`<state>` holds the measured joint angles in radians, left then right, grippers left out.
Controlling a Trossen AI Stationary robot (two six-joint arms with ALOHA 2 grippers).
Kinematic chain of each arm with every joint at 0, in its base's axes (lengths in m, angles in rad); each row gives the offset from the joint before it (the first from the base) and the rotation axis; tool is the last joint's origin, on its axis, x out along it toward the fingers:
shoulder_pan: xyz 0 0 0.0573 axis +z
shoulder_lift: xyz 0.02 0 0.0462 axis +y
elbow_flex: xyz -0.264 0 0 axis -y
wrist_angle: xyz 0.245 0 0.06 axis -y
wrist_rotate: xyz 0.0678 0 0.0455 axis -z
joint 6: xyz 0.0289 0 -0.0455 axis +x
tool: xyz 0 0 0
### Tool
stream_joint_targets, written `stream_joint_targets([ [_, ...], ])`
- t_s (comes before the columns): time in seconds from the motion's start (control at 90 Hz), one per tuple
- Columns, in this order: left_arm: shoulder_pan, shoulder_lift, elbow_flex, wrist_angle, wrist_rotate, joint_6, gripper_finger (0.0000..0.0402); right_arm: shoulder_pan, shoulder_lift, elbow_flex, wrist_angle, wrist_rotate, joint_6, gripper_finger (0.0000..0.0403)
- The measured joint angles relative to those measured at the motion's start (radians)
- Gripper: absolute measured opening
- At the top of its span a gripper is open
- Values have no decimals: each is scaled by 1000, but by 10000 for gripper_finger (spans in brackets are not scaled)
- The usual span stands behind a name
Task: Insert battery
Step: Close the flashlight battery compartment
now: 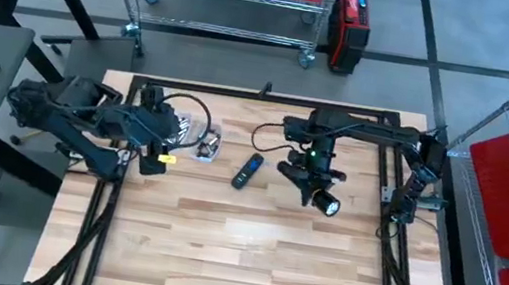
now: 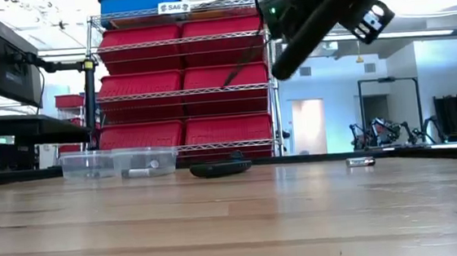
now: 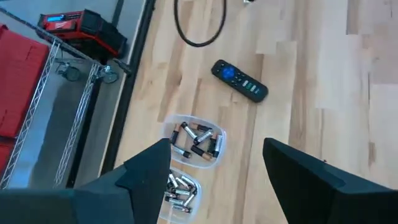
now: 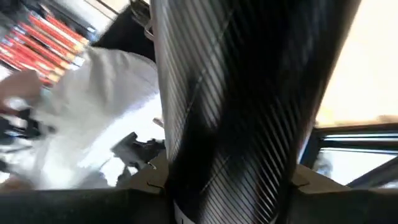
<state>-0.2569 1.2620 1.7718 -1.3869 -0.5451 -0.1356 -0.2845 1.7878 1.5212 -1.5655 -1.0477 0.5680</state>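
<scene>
Several batteries (image 3: pixel 198 142) lie in two small clear tubs (image 1: pixel 196 139) at the table's far left. My left gripper (image 3: pixel 214 186) hovers above the tubs, open, with nothing between its fingers; in the high view it (image 1: pixel 160 152) is just left of them. A black remote (image 1: pixel 247 171) lies flat on the wood to the right of the tubs. My right gripper (image 1: pixel 315 180) is shut on a black ribbed flashlight (image 1: pixel 324 200), held high over the table's middle (image 2: pixel 310 27). My right gripper pinches the flashlight's ribbed barrel (image 4: pixel 236 124) between its two fingers, which lie across it. The flashlight is lifted clear of the table and tilted, its lens end (image 1: pixel 328 206) pointing toward the near edge.
A black cable loop (image 3: pixel 199 25) lies beyond the remote. A small metallic piece (image 2: pixel 360 162) rests on the wood at the right. Red bin shelves (image 2: pixel 185 90) stand behind the table. The near half of the tabletop (image 1: pixel 237 261) is bare wood.
</scene>
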Motion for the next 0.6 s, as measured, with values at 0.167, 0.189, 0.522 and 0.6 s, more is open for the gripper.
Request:
stream_joint_targets([
  [0.167, 0, 0, 0, 0, 26, 15, 235, 2, -1, -36, -3, -125, 49, 132],
  [0.189, 0, 0, 0, 0, 26, 15, 235, 3, -1, -40, -3, -133, 50, 132],
  [0.522, 0, 0, 0, 0, 27, 45, 235, 8, -1, -87, -9, -244, 68, 132],
  [0.6, 0, 0, 0, 0, 27, 45, 235, 3, -1, -87, -1, -241, 54, 132],
])
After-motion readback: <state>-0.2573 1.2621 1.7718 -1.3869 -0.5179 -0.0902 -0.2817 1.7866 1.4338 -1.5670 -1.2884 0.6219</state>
